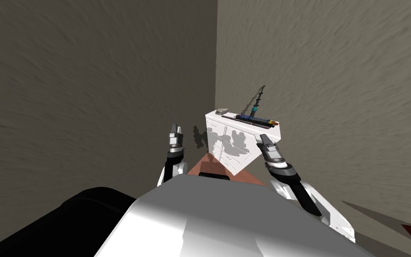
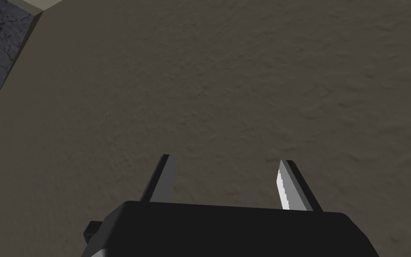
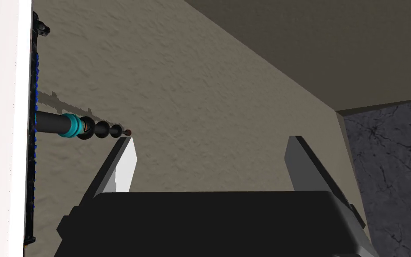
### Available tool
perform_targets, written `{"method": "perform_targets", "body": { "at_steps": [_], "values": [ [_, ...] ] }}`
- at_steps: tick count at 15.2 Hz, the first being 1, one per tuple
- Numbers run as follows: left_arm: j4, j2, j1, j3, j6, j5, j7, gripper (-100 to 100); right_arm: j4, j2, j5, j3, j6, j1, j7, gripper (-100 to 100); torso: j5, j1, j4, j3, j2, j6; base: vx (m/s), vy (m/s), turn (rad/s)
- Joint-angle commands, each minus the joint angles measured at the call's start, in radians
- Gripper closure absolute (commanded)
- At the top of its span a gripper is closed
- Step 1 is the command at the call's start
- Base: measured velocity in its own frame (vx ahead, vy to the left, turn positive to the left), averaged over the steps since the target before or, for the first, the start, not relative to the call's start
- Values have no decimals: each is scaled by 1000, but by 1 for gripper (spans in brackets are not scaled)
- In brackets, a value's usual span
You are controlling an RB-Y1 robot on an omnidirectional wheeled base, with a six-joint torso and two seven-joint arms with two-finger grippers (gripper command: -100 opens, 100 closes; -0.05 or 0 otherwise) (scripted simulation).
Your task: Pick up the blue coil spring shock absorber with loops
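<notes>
While both arms stand short of the target, the left gripper (image 2: 227,163) hangs off to one side of the work, blades spread and empty. Nearer the work, the right gripper (image 3: 213,147), likewise spread and holding nothing, looks along the side of the white cabinet (image 1: 227,143). One of its fingers (image 3: 126,165) ends just beside the knobbed tip of a dark rod with a teal collar (image 3: 68,125), which rises from the cabinet top. Beyond that fingertip, on the cabinet top and close to the wall, lies the blue coil spring shock absorber (image 1: 250,118), seen edge-on from the wrist as a dark strip with blue coils. It sits well outside the gap between the fingers and apart from both. A small grey object (image 1: 221,111) rests at the top's far corner. Probable hazards are three. A sideways sweep toward the absorber would catch the rod first and could topple it onto the target. An approach kept too low would drive the blades into the cabinet's edge. Thin blades closing across round coils could slip, rolling the absorber against the wall or off the top.
</notes>
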Motion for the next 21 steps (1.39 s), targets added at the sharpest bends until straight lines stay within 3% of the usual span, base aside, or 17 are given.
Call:
{"method": "perform_targets", "body": {
  "at_steps": [1, 2, 3, 5, 6, 9, 10, 12, 13, 16, 17, 20, 21],
  "values": [
    [0, 0, 0, 0, 0, 0, 0, 0, 29, -50, 6, -3, -32, 0, 5, -100, 0, 0, 0, 0, 0, 0, -71, -60, -16],
    [0, 0, 0, 0, 0, 0, 0, 0, 29, -61, 6, -3, -32, 0, 5, -100, 0, 0, 0, 0, 0, 0, -56, -50, -5],
    [0, 0, 0, 0, 0, 0, 0, 0, 70, -90, 14, -7, -70, 1, 10, -100, 0, 0, 0, 0, 0, 0, -71, -69, -10],
    [0, 0, 0, 0, 0, 0, 0, 0, 71, -130, 14, -7, -70, 1, 10, -100, 0, -2, 0, 1, 1, 0, -60, -66, -4],
    [0, 0, 0, 0, 0, 0, 0, 0, 114, -156, 23, -10, -109, 3, 13, -100, 0, -1, 0, 0, 0, 0, -45, -54, -4],
    [0, 0, 0, 0, 0, 0, 0, 0, 115, -203, 23, -10, -109, 3, 13, -100, 0, 0, 0, 0, -1, 0, -40, -46, 0],
    [0, 0, 0, 0, 0, 0, 0, 0, 162, -238, 31, -14, -148, 7, 15, -100, 0, 1, 0, -1, -2, 0, -15, -36, 3],
    [0, 0, 0, 0, 0, 0, 0, 0, 162, -279, 31, -14, -148, 7, 15, -100, 0, 1, 0, -1, -2, 0, -38, -39, 2],
    [0, 0, 0, 0, 0, 0, 0, 0, 204, -304, 41, -18, -187, 12, 15, -100, 0, 1, 0, -1, -2, 0, -37, -47, 8],
    [0, 0, 0, 0, 0, 0, 0, 0, 210, -357, 41, -18, -187, 12, 15, -100, 0, 0, 0, -1, -2, 0, -35, -56, 7],
    [0, 0, 0, 0, 0, 0, 0, 0, 257, -390, 50, -22, -225, 19, 14, -100, 0, 1, 0, -1, -2, 0, -26, -39, 19],
    [0, 0, 0, 0, 0, 0, 0, 0, 260, -438, 50, -22, -225, 19, 14, -100, 0, 1, 0, -1, -2, 0, -26, -44, 15],
    [0, 0, 0, 0, 0, 0, 0, 0, 306, -474, 60, -25, -262, 27, 11, -100, 0, 1, 0, -1, -3, 0, -24, -48, 23]
  ]
}}
